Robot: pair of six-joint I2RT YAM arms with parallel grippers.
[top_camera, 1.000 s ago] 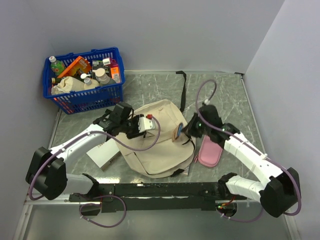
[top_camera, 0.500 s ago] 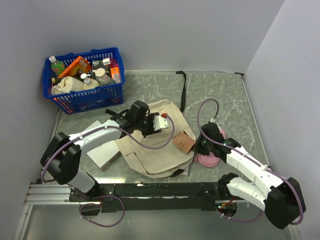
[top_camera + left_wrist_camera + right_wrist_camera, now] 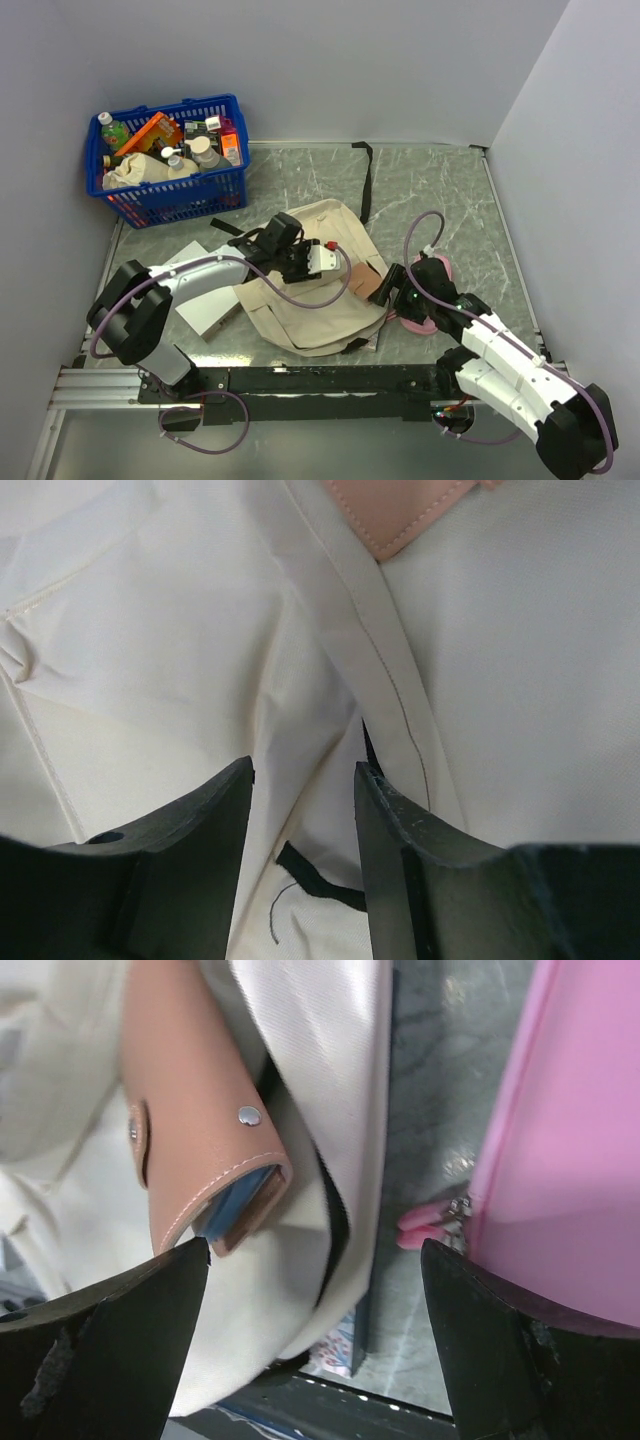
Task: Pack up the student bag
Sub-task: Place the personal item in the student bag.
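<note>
The student bag (image 3: 325, 300) is seen spread beneath the jaws of the left gripper (image 3: 303, 268); a brown wallet (image 3: 372, 283) is seen just ahead of those of the right gripper (image 3: 391, 283), with a pink pouch (image 3: 412, 322) beside them.

Centre of worktop (image 3: 450, 190): student bag (image 3: 300, 310), lying flat. At 10 o'clock from it, in the far-left corner: basket (image 3: 165, 200). At 8 o'clock, just beside it: flat box (image 3: 205, 310). At 3 o'clock, just beside it: pouch (image 3: 413, 322). Left hand (image 3: 303, 790) over the student bag's middle; right hand (image 3: 315, 1260) over its 3 o'clock edge, beside the pouch.
</note>
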